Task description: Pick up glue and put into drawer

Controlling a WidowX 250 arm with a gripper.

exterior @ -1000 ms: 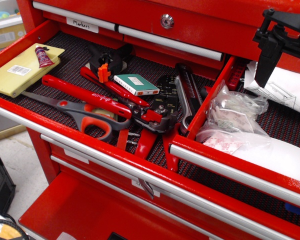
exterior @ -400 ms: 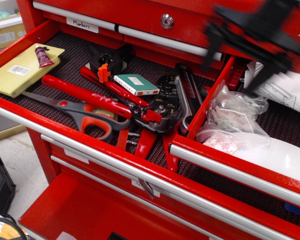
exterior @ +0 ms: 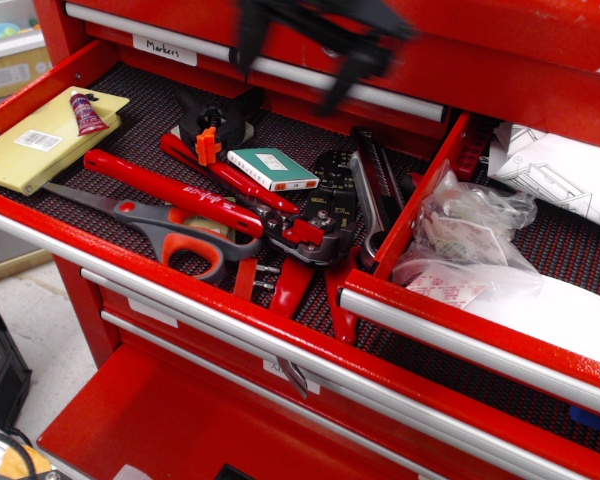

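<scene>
glue, the maroon tube with a pale cap end, is seen lying on a flat yellow package in the far left corner of the open red drawer.

the drawer is lined with a dark ribbed mat. a red divider is set between this compartment and a second one at the right, where crumpled clear plastic bags and white paper are kept.

long red-handled tools are laid across the middle of the left compartment, with grey and orange scissors just in front of them and dark crimping pliers beside them. a small green and white box is rested on the tools.

the claw is shown only as a dark blur high up, in front of the closed upper drawer front, well apart from the glue. it cannot be told how far its fingers are spread, and nothing can be seen held in it.

a lock is partly hidden by the blur.
</scene>
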